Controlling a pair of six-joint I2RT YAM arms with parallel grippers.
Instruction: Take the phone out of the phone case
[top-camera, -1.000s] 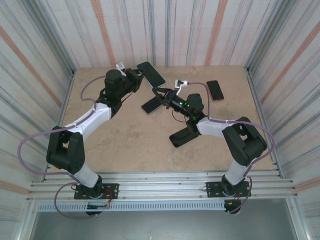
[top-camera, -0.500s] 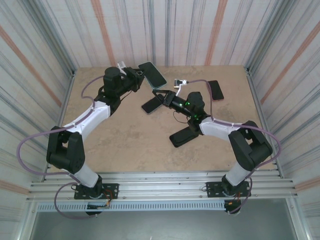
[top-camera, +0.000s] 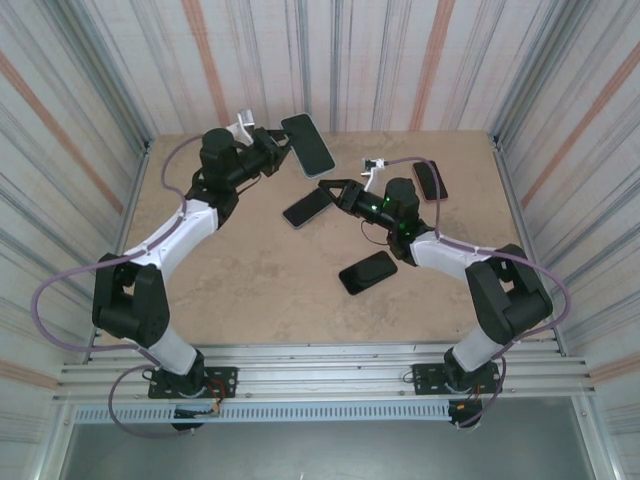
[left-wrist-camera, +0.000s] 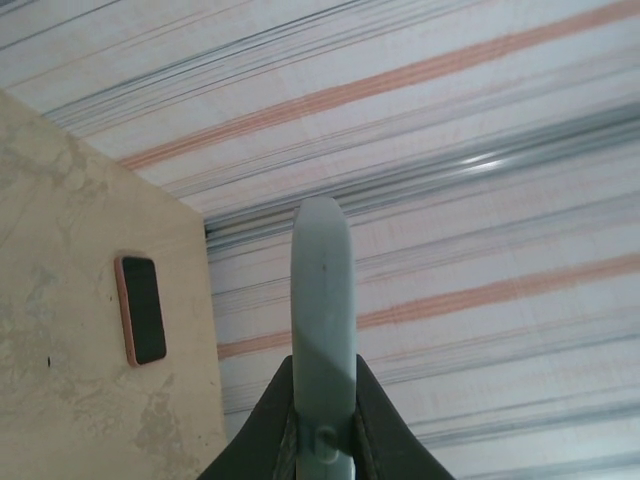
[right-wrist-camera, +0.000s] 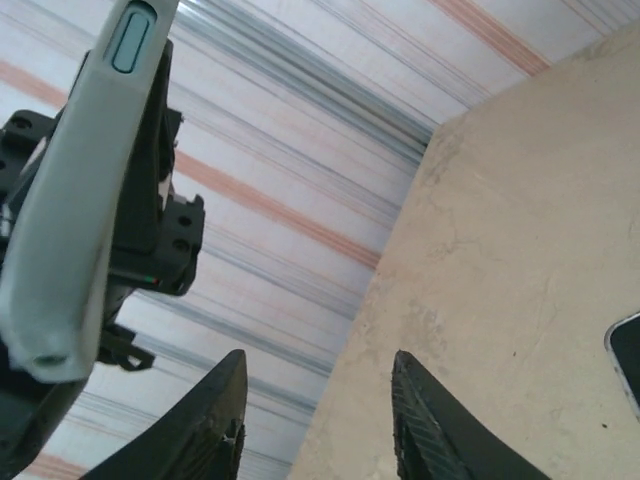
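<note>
The top camera looks down from above and behind the arm bases (top-camera: 185, 380) over the whole bench (top-camera: 250, 280). The left wrist camera sits close behind the left claw (left-wrist-camera: 322, 410), facing the far right corner along the green-cased phone (left-wrist-camera: 322, 270), edge-on. The right wrist camera looks low past the right claw (right-wrist-camera: 318, 420) leftward at that same phone, close by.
</note>
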